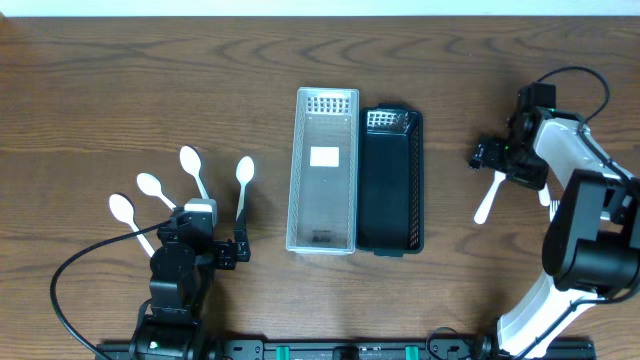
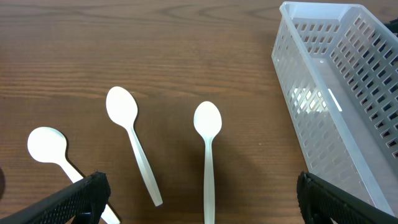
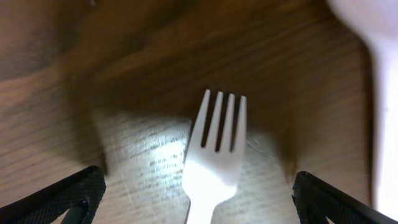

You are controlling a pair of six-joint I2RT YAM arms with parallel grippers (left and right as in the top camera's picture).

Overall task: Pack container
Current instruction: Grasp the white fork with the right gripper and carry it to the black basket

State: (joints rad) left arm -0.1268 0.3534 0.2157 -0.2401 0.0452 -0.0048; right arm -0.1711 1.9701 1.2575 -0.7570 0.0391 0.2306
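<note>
A clear plastic basket (image 1: 322,225) and a black basket (image 1: 390,215) stand side by side mid-table; no utensil shows inside either. Several white spoons lie at the left, the nearest one (image 1: 243,180) beside my left gripper (image 1: 215,240). In the left wrist view the gripper (image 2: 200,194) is open and empty, with that spoon's handle (image 2: 208,168) between the jaws and below them. My right gripper (image 1: 508,158) is open and low over a white fork (image 3: 216,146), which lies between the jaws (image 3: 196,193), tines pointing away. The fork's handle (image 1: 487,200) sticks out in the overhead view.
More spoons (image 2: 127,124) (image 2: 48,148) lie left of the jaws. The clear basket's wall (image 2: 323,106) is at the right of the left wrist view. A second white utensil (image 1: 545,196) lies by the right arm, and a white blurred shape (image 3: 373,43) is at the right.
</note>
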